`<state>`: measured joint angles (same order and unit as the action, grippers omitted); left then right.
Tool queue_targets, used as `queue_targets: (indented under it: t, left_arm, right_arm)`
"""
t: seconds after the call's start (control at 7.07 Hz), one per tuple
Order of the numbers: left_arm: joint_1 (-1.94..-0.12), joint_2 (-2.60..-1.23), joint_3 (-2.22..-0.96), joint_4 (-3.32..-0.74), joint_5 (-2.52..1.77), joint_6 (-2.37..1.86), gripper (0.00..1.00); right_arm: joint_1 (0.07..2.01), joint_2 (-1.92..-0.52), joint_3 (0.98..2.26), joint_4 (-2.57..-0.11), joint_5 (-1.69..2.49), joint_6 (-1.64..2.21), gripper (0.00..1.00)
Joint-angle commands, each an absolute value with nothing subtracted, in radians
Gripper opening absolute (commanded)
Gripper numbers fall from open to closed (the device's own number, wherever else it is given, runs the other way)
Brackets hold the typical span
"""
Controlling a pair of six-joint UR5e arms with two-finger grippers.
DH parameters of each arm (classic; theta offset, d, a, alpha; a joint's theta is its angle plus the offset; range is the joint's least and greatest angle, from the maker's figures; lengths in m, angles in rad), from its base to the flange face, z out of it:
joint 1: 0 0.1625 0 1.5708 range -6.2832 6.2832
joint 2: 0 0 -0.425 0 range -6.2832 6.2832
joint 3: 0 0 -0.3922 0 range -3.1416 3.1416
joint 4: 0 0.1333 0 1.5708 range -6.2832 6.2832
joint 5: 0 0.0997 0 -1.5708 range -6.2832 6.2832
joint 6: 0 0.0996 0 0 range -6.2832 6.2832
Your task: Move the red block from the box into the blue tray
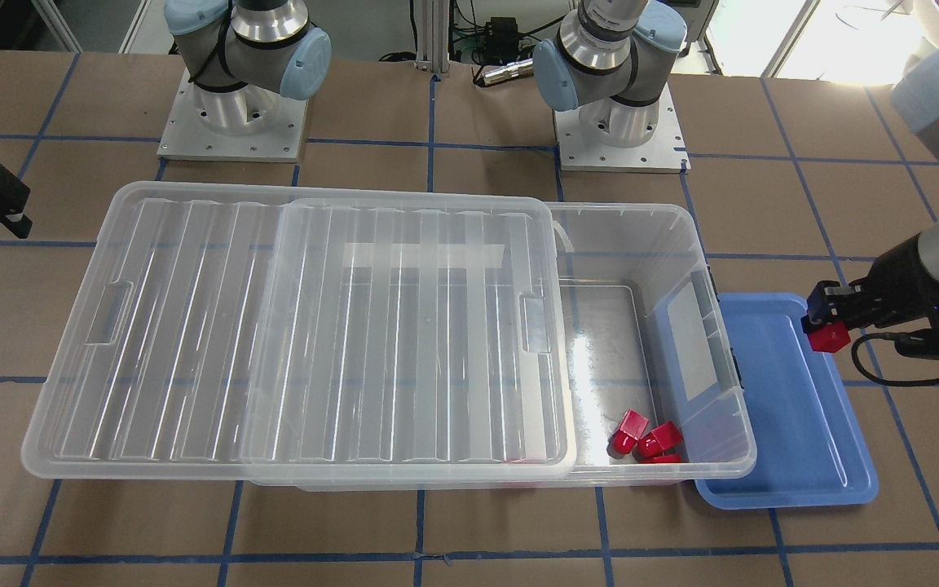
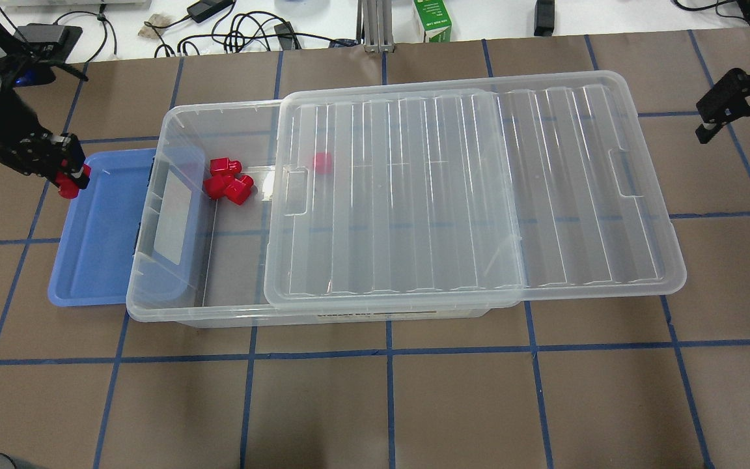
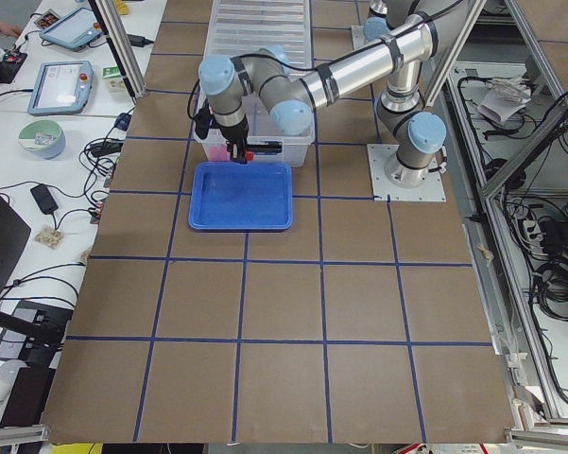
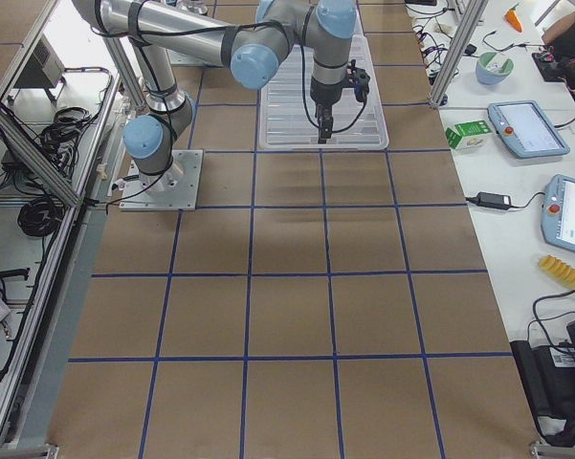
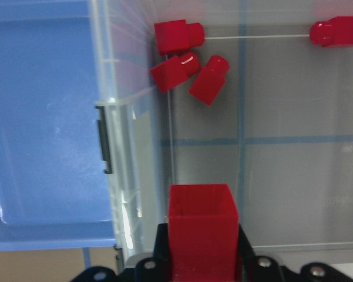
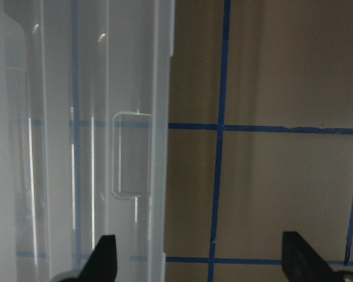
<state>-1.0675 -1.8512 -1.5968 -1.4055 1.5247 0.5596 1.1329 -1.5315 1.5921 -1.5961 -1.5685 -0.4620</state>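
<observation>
My left gripper (image 1: 822,319) is shut on a red block (image 1: 830,336), also seen in the overhead view (image 2: 70,184) and between the fingers in the left wrist view (image 5: 201,226). It holds the block in the air over the side of the blue tray (image 1: 795,408) (image 2: 98,241) next to the clear box. The tray lies against the end of the clear box (image 1: 734,383) (image 2: 153,273). Three more red blocks (image 1: 645,436) (image 2: 226,182) lie in the box's uncovered end. Another red block (image 2: 321,162) shows under the lid. My right gripper (image 2: 736,111) (image 6: 201,258) is open and empty beside the lid's far end.
The ribbed clear lid (image 1: 315,326) (image 2: 479,195) is slid aside, covering most of the box and overhanging its end on my right side. The table is brown with blue tape lines. The arm bases (image 1: 229,122) stand behind the box.
</observation>
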Motion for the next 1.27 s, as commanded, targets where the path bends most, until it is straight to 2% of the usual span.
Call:
queue_targets:
  t: [0.0,0.14,0.42,0.57,0.71,0.85,1.13]
  left_arm:
    - [-1.008,-1.907,-1.742,-1.216,1.503,0.611,0.00]
    - [-1.014,-1.934,-1.797,-1.083,1.506,0.609,0.00]
    - [-1.058,-1.954,-1.822,-1.055,1.516,0.618,0.01]
    - [-1.058,-1.966,-1.838,-0.990,1.517,0.618,0.24]
    - [-1.057,-1.976,-1.833,-0.974,1.520,0.617,0.74]
    - [-1.057,-1.974,-1.822,-0.971,1.525,0.617,0.89]
    - [-1.075,-1.916,-1.795,-1.036,1.573,0.601,0.96]
  right_arm:
    - [1.106,-1.505,1.710,-1.728,-1.591,-0.472,0.98]
    - [1.108,-1.467,1.798,-1.868,-1.589,-0.468,1.00]
    - [1.118,-1.463,1.813,-1.896,-1.580,-0.462,1.00]
    - [1.120,-1.456,1.815,-1.899,-1.575,-0.457,1.00]
    - [1.137,-1.456,1.815,-1.901,-1.574,-0.434,1.00]
    - [1.170,-1.453,1.815,-1.902,-1.569,-0.419,1.00]
    - [1.230,-1.454,1.815,-1.902,-1.569,-0.372,1.00]
